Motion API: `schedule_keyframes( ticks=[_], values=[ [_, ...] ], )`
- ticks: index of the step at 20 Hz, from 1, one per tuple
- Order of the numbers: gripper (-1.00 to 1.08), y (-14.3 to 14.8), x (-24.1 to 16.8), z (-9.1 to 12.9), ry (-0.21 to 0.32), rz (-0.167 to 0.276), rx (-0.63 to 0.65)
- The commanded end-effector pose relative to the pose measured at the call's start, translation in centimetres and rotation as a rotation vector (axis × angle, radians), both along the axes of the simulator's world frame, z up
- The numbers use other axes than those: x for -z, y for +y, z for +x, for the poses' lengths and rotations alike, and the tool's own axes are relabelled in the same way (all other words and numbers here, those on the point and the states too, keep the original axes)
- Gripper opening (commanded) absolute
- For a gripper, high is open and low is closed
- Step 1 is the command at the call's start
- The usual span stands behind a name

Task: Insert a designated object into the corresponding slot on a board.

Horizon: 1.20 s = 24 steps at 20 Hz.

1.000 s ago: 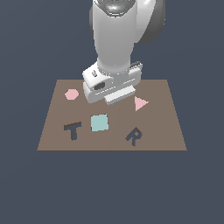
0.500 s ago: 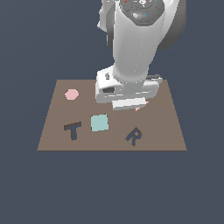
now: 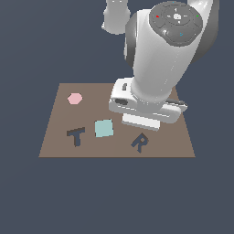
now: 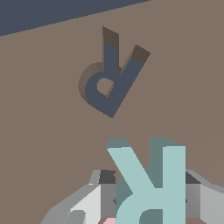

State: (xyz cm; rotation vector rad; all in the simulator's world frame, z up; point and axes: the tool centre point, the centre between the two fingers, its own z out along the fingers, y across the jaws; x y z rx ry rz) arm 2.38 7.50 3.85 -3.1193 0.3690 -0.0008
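The pale teal R-shaped block (image 4: 151, 183) is held between my fingers (image 4: 105, 197), with the gripper (image 4: 148, 199) shut on it above the brown board (image 3: 59, 132). The dark R-shaped slot (image 4: 111, 74) lies in the board a short way ahead of the block in the wrist view, and it is turned at a different angle from the block. In the exterior view the slot (image 3: 140, 142) sits near the board's front edge, just below my hand (image 3: 141, 109). The hand hides the block there.
On the board are a pink hexagon (image 3: 75, 98), a larger teal square (image 3: 103, 128) and a dark T-shaped recess (image 3: 76, 136). The arm's bulk (image 3: 164, 59) covers the board's far right part. The board's front edge (image 3: 114, 156) runs close beyond the slot.
My hand has moved toward the exterior view's right and nearer the board's front edge, from over the board's middle to just behind the R slot. It now covers the pink triangle seen earlier.
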Motion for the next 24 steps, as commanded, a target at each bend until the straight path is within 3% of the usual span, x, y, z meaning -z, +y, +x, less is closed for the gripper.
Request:
schedule_keyframes(
  ticks=[1,12,24],
  values=[
    [-1.00,0.4,-0.1,1.3,0.000,0.000,0.092],
    [-1.00,0.8,-0.2,5.7,0.000,0.000,0.388],
    [-1.00,0.3,-0.2,7.9,0.001,0.000,0.536]
  ],
)
